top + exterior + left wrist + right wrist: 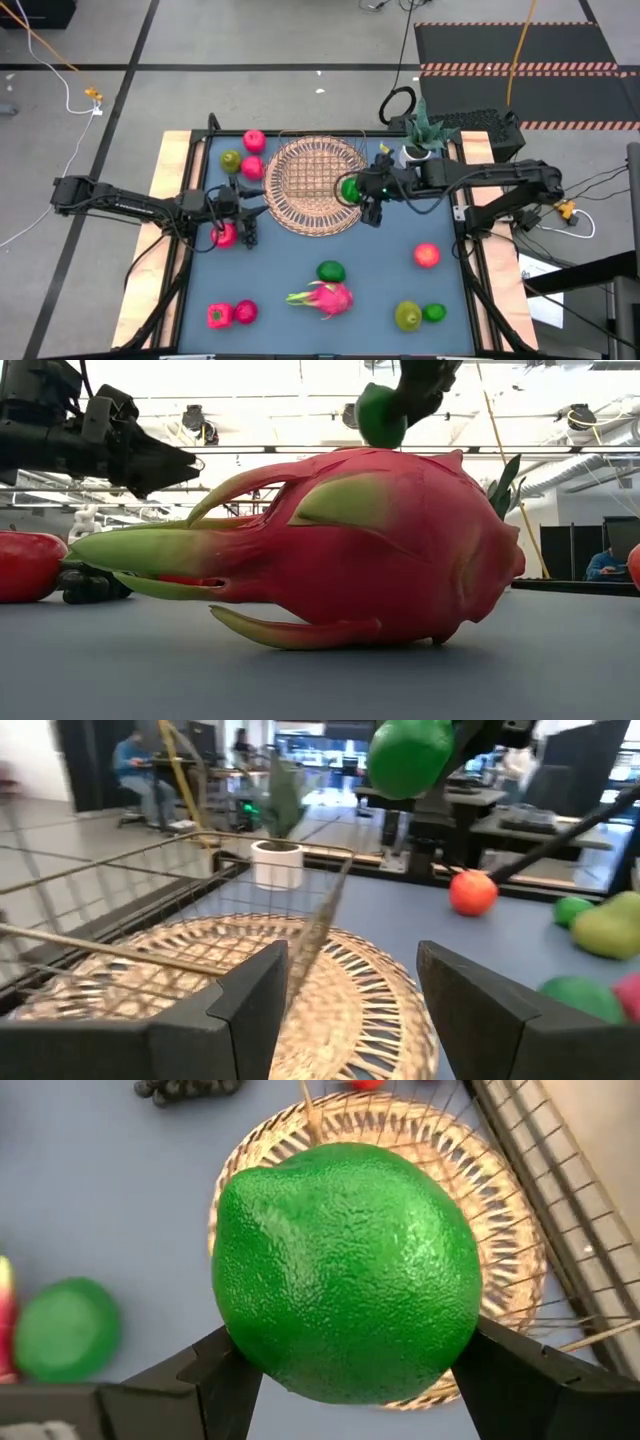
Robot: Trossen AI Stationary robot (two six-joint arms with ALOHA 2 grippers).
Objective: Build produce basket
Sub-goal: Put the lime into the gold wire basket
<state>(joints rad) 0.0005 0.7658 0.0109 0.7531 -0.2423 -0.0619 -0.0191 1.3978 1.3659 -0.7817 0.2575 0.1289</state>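
The right gripper (345, 1370) has its fingers clamped on a round, pebbled green lime (345, 1275) and holds it in the air at the near right rim of the round tan woven wicker basket (315, 185) with its thin-wire frame. The lime is not yet inside — this looks like the carry-and-drop step for one piece of produce.

The left gripper (350, 995) sits at the basket's left edge with its fingers parted around nothing, pointing across the weave.

Most of the produce lies loose on the blue counter (380, 300): a pink dragon fruit (322, 297) with green scales near the front, a red round fruit (427, 255) to the right, and others scattered around both sides.

Next, the right arm would likely need to move further over the basket's middle, clear of the wire frame, then lower and part its fingers so the lime settles without rolling off the shallow rim.
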